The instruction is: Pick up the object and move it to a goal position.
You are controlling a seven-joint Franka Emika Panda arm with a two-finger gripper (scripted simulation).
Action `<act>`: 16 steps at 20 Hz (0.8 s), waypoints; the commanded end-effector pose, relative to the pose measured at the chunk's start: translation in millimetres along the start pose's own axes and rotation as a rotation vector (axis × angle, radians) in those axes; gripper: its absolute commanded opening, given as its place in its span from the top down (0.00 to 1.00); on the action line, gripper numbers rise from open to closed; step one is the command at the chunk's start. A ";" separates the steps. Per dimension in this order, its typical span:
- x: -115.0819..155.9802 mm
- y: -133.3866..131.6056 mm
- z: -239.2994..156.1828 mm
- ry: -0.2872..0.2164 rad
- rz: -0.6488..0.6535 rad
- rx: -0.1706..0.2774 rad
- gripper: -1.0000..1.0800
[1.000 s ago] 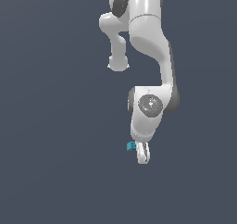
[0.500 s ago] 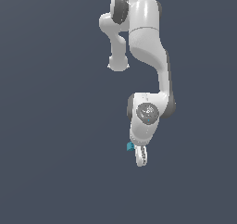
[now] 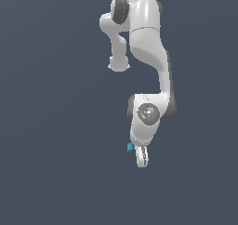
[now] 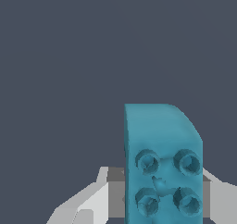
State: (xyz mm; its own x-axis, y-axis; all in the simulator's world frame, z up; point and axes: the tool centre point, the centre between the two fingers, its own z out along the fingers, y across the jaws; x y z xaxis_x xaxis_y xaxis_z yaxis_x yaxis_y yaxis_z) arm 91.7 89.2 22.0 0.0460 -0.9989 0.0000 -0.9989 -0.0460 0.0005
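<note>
1. One white arm (image 3: 148, 56) reaches down through the exterior view, and we see its jaws (image 3: 142, 157) at the low end, pointing downward against a plain dark grey ground. The block (image 3: 131, 147) shows as a small teal speck just at the exterior view's left of the jaws, touching the wrist's lower edge. From here we cannot tell how wide the jaws stand.

2. In the wrist view the block (image 4: 162, 167) fills much of the frame: teal-blue, with four round studs on its near face and one rounded corner. We see pale grey fingers (image 4: 88, 202) on either side of it, with the block between them. The jaws look closed on the block, though the contact itself is hidden.
</note>
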 end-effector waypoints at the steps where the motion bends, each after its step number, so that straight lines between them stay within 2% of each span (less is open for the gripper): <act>1: -0.1 -0.2 -0.2 0.000 0.000 0.000 1.00; 9: 1.1 4.3 -8.6 0.000 0.000 0.000 1.00; 16: 5.0 18.1 -36.7 -0.001 0.000 0.000 1.00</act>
State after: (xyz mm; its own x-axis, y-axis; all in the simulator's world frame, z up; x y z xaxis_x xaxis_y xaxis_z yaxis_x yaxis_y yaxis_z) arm 76.8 84.5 50.3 0.0460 -0.9989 -0.0006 -0.9989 -0.0460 0.0026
